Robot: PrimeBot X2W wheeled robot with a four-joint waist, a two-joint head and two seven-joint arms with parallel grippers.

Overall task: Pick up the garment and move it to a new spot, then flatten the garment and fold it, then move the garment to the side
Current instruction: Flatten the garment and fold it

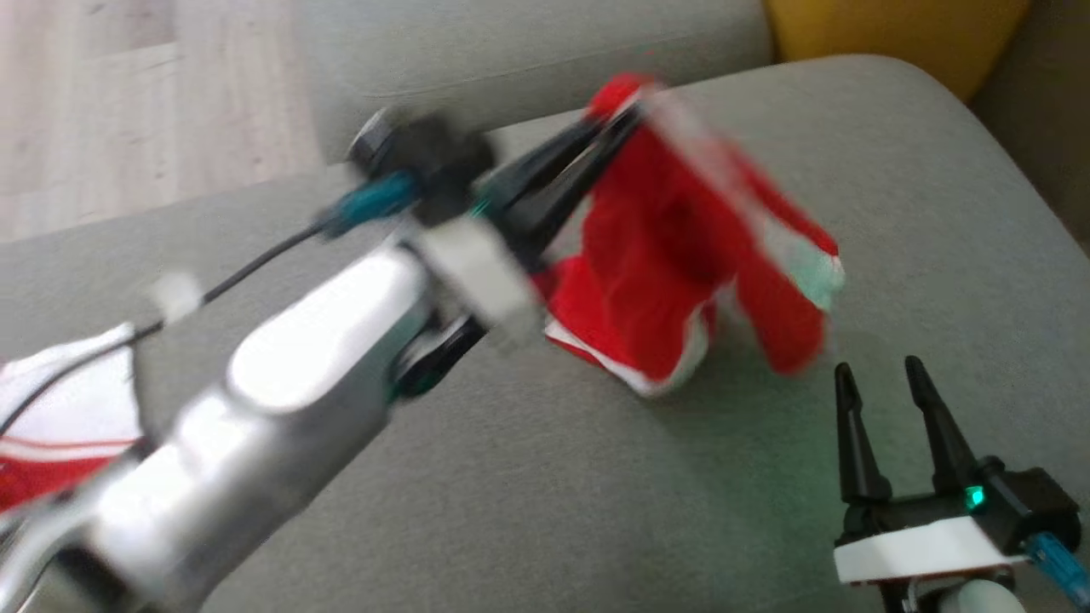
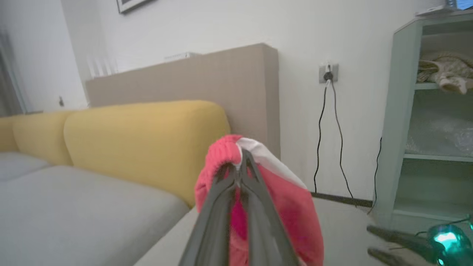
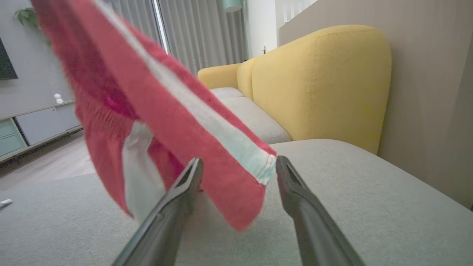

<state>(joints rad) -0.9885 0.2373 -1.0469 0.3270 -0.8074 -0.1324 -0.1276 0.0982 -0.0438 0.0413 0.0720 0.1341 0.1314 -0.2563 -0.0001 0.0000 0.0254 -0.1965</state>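
The garment [image 1: 673, 247] is red with white stripes. It hangs in the air over the grey couch seat [image 1: 528, 477], its lower folds near or on the cushion. My left gripper [image 1: 626, 111] is shut on the garment's top edge; in the left wrist view the fingertips [image 2: 240, 157] pinch a red and white fold of the garment [image 2: 288, 207]. My right gripper [image 1: 877, 366] stands open at the lower right, below the hanging cloth, with nothing between its fingers. In the right wrist view the garment [image 3: 155, 111] dangles just beyond the open fingers [image 3: 192, 177].
Another red and white cloth [image 1: 60, 426] lies at the left edge of the seat. A yellow backrest [image 2: 147, 144] stands behind the cushion. Wooden floor [image 1: 128, 111] lies past the couch's far left. A shelf unit [image 2: 425, 122] and wall cables [image 2: 329, 129] stand beyond the couch.
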